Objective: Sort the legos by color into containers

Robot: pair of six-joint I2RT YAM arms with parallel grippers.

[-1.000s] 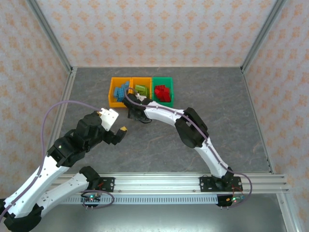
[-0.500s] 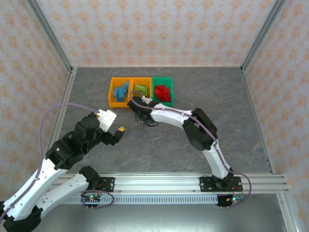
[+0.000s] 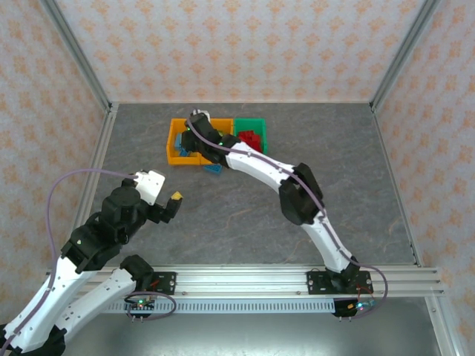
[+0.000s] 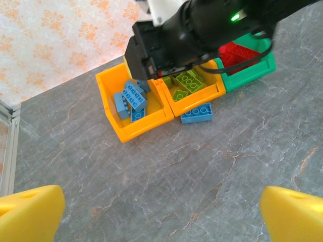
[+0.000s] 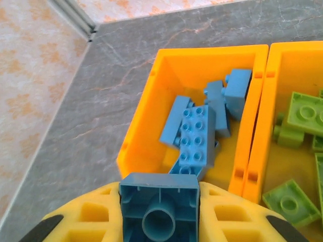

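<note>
Grey marbled tabletop (image 3: 245, 215), orange-patterned wallpaper (image 3: 237, 44) on 3 sides, and the action's at the far-left end, where 3 small rectangular plastic bins sit in a row, walls touching.

The left orange bin (image 4: 146, 126) has the blue studded bricks (image 4: 132, 97) piled inside. The middle orange bin (image 4: 176, 107) holds the lime green bricks (image 4: 187, 80). The green bin (image 4: 250, 73) at the right end carries the red bricks (image 4: 239, 52).

Up top, the right gripper (image 5: 159, 224) hovers above the left orange bin's near wall. Its yellow pads (image 5: 86, 217) are clamped on 1 small blue brick (image 5: 159, 199), hollow underside facing the wrist cam. From the top cam, the right arm (image 3: 260, 167) stretches diagonally across the table to reach the bins.

There's 1 loose blue brick (image 4: 197, 113) flat on the tabletop, hollow side up, just in front of the middle orange bin. Touching the wall or a hair off? Can't tell.

Over on the other side, the left gripper (image 3: 174, 202) hangs well back from the bins, nearer the table's left edge, aimed their way. Its fingers (image 4: 30, 212) are spread wide apart, 1 yellow tip in each bottom corner of the wrist cam.
</note>
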